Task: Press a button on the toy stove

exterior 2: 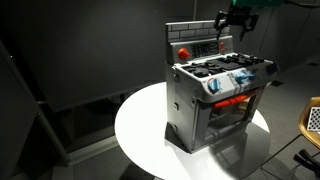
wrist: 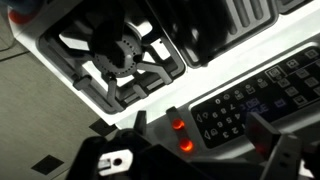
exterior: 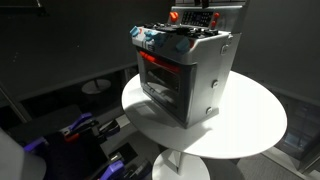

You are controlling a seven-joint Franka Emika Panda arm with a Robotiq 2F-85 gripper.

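Toy stove (exterior: 190,75) sat near the middle of the round white worktop (exterior: 255,120), upright, with bare surface between it and the worktop edge on every side that showed. A red handle ran across the top of the dark front window (exterior: 160,78), and a row of blue and red knobs (exterior 2: 236,82) ran above it. The raised back panel (exterior 2: 195,42) stood at the rear with red parts on its face. In an exterior view the gripper (exterior 2: 231,27) hung just above the top of that back panel, near one end, pointing down. Couldn't tell whether it touched the panel. It was released: in the wrist view the dark fingers (wrist: 285,150) came in from the bottom edge, spread wide, with nothing held between them. Between and beyond them the wrist view showed a dark keypad strip (wrist: 245,105) and two small red-lit buttons (wrist: 178,125) just beside its end, one nearer the camera than the other. A black burner grate (wrist: 120,55) in a white surround lay past the buttons. The frame was fairly well lit and the keypad markings were readable. Off the worktop, a smaller round white table (exterior: 97,87) stood in the dark background, blue and purple items (exterior: 80,128) lay low near it, and a checkered board (exterior 2: 312,118) sat at the frame edge.
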